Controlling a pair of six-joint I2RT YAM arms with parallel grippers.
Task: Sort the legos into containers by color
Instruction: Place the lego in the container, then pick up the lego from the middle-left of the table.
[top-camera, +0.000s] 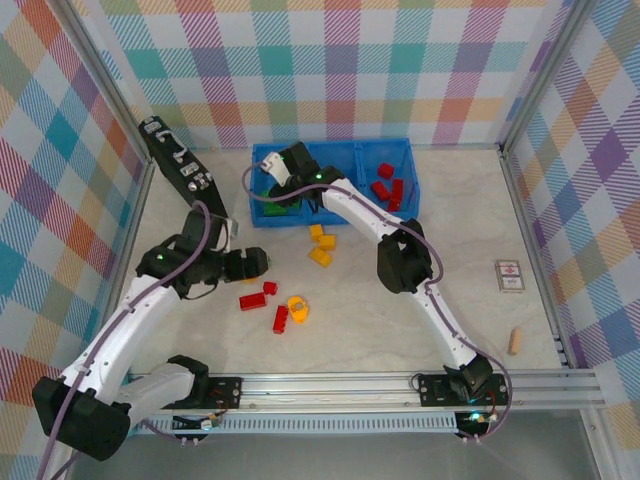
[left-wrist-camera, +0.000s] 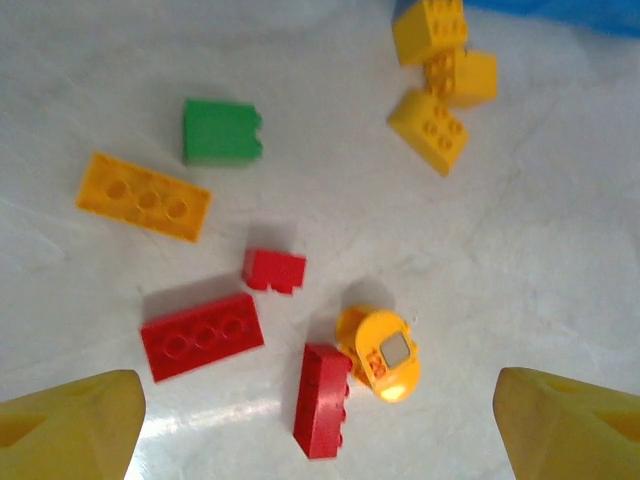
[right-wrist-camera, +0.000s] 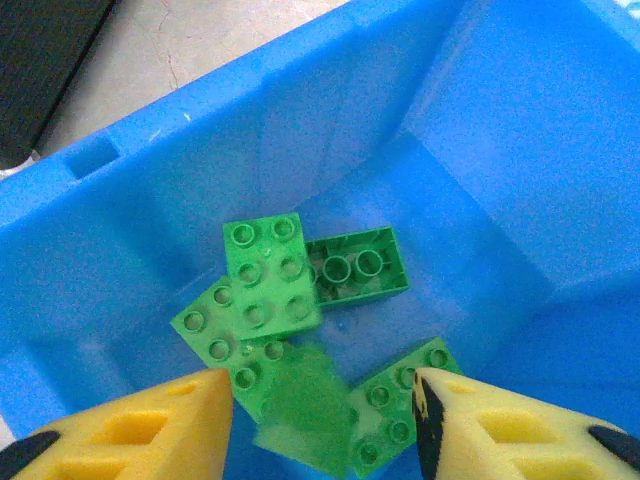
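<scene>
Legos (top-camera: 322, 245) lie on the table (top-camera: 430, 330) and in the tray (top-camera: 345, 160). The right gripper (right-wrist-camera: 320, 395) hangs spread over the greens, with a blurred green brick (right-wrist-camera: 305, 410) seemingly loose beneath it; lift straight up. The left gripper (left-wrist-camera: 320, 425), wide apart, should centre on the red brick (left-wrist-camera: 322, 400), clear of the round yellow piece (left-wrist-camera: 380, 352).

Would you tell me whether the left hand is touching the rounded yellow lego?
Apart: the left wrist view shows bare table between the rounded yellow lego and the fingers of the left hand.
</scene>
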